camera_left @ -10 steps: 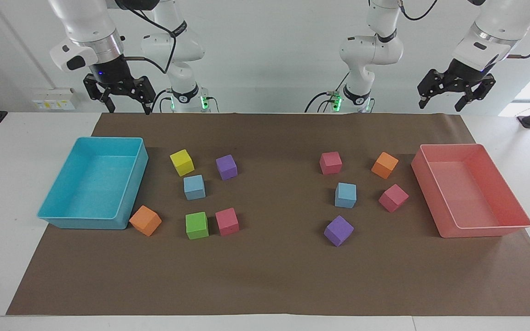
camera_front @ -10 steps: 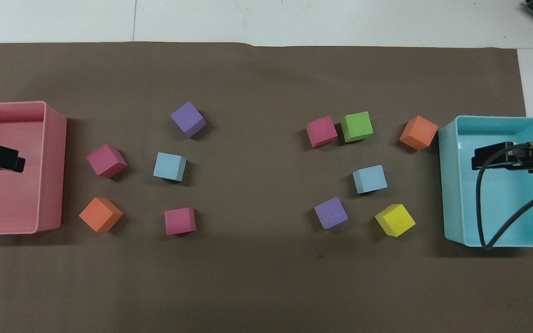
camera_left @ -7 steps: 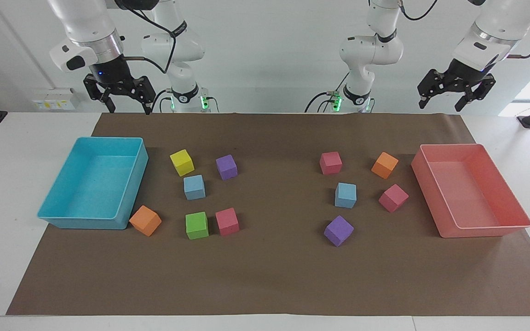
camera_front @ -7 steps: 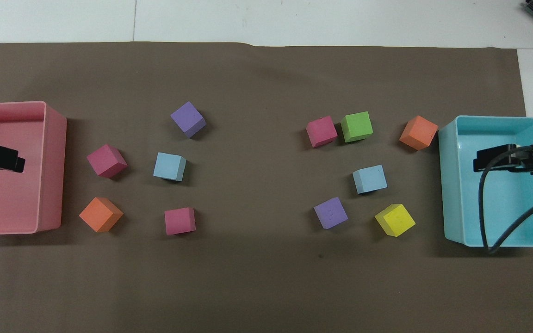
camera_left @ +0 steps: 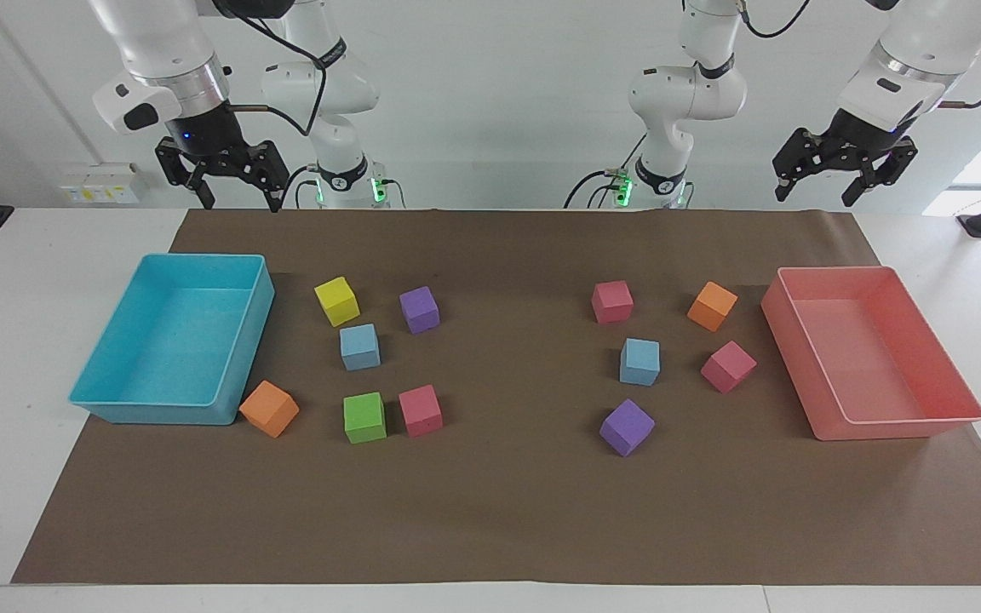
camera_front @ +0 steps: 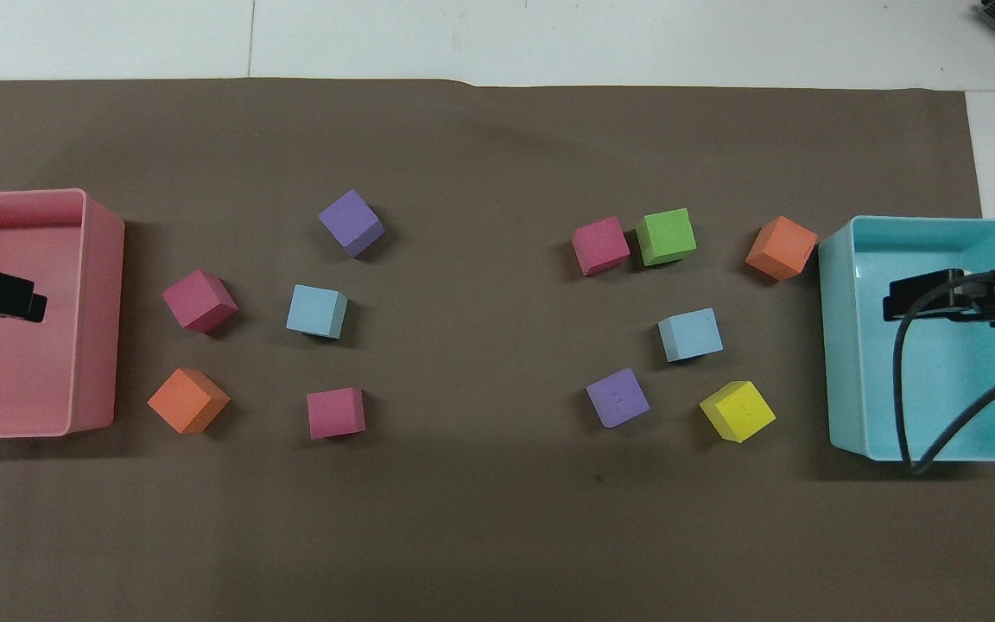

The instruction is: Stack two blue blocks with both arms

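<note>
Two light blue blocks lie apart on the brown mat. One blue block point(camera_left: 359, 346) point(camera_front: 690, 334) sits among the cubes toward the right arm's end. The other blue block point(camera_left: 640, 361) point(camera_front: 317, 311) sits among the cubes toward the left arm's end. My right gripper point(camera_left: 238, 203) hangs high in the air over the turquoise tray, open with nothing between its fingers. My left gripper point(camera_left: 816, 197) hangs equally high over the pink tray, open and holding nothing. Neither gripper is close to a block.
A turquoise tray point(camera_left: 245, 340) stands at the right arm's end and a pink tray point(camera_left: 797, 358) at the left arm's end. Yellow point(camera_left: 337, 301), green point(camera_left: 364, 417), purple point(camera_left: 419, 309) point(camera_left: 627, 427), orange and pink-red cubes lie around the blue blocks.
The right gripper and its cable have shifted very slightly. The left gripper and all the blocks have stayed where they were.
</note>
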{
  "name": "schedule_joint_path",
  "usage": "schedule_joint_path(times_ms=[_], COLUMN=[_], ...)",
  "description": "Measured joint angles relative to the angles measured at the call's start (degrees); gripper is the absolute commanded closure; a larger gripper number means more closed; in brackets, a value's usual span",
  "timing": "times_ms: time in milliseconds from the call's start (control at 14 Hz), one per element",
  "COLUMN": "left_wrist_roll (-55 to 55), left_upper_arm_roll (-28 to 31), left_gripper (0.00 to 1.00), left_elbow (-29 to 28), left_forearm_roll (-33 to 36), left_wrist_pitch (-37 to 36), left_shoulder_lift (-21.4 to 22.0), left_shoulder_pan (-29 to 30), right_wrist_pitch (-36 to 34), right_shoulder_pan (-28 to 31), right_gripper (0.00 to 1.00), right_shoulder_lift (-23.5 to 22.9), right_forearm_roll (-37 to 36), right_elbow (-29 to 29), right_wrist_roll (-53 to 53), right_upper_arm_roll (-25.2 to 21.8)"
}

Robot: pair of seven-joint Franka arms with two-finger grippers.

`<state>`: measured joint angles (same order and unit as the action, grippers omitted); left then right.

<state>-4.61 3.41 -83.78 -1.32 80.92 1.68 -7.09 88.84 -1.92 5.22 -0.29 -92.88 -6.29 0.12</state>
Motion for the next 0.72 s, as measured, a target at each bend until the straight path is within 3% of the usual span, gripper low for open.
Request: schedule_joint_path(times_ms=[717], left_wrist_roll=[0.0], left_upper_arm_roll=[0.0], left_gripper=[0.0], left_elbow=[0.0], left_forearm_roll=[0.0], left_wrist_pitch=[-0.01], left_shoulder_lift=[0.0], left_shoulder_pan=[0.0], right_wrist_pitch=[11.97], right_shoulder_pan=[-3.35], right_gripper=[0.0], right_shoulder_lift=[-2.59], right_forearm_roll=[2.45], right_elbow=[-5.46], right_wrist_roll=[2.93], right_upper_arm_roll=[0.38])
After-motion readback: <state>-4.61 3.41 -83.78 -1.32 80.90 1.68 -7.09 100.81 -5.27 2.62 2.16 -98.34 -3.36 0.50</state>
